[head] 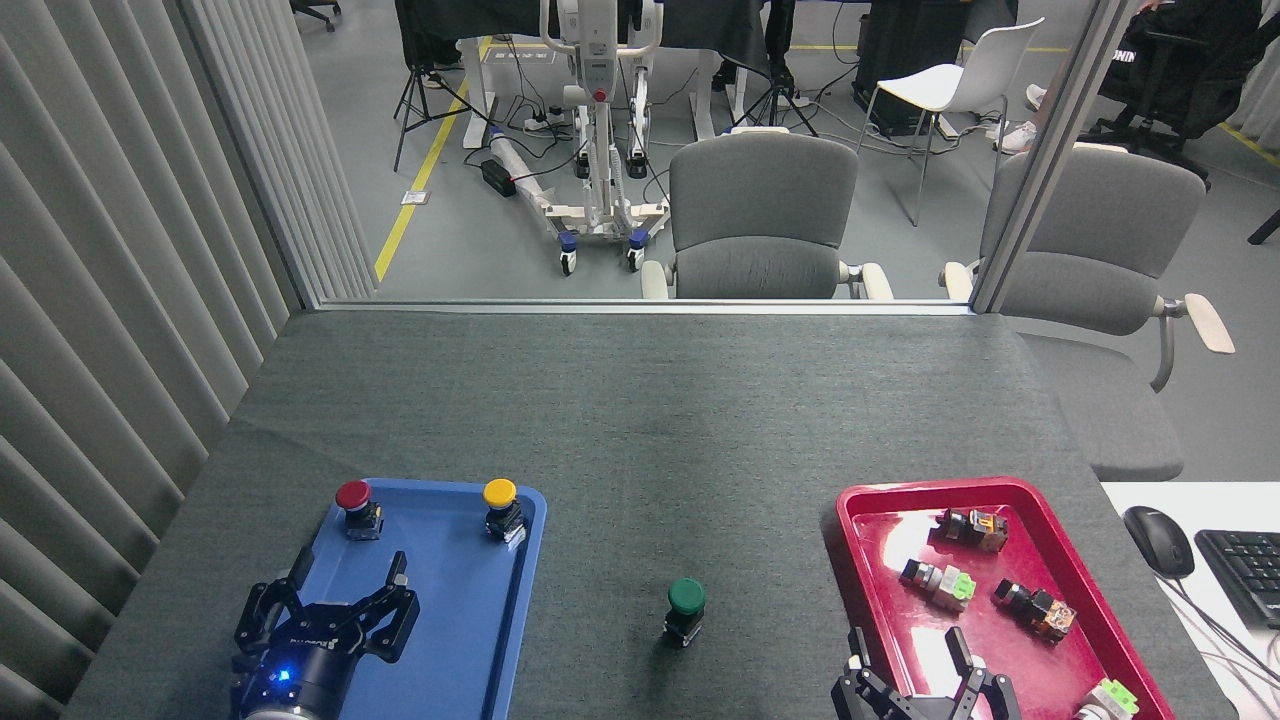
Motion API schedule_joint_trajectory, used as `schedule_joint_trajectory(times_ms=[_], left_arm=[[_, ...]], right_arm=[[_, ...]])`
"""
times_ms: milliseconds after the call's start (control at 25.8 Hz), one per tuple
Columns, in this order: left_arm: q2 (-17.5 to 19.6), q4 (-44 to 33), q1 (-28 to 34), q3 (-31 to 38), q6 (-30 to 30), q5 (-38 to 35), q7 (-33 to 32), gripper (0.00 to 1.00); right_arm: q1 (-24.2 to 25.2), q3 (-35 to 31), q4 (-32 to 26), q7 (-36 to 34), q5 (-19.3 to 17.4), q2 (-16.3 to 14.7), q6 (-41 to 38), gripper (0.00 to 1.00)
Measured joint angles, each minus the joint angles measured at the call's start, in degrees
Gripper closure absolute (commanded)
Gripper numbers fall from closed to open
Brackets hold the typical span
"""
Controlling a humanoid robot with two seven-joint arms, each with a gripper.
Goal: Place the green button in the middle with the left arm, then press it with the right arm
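The small dark-green mushroom-capped push-button (pixel 686 608) is seen upright on the bare grey felt table (pixel 640 420), between the trays. The placing step is judged done; both black two-finger grippers, left (pixel 348 568) and right (pixel 907 646), are spread open and empty. Pressing is called for next.
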Motion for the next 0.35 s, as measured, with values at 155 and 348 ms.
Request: schedule_joint_trajectory(times_ms=[155,348], left_arm=[[0.68,0.16,0.25,-0.58,0.43,1.11,0.11,0.00],[0.98,0.32,0.29,-0.88,0.67,1.76,0.12,0.00]], right_arm=[[-0.11,0.01,0.09,0.00,0.00,0.09,-0.21,0.00],[-0.18,-0.03,0.17,0.00,0.00,0.12,-0.22,0.00]])
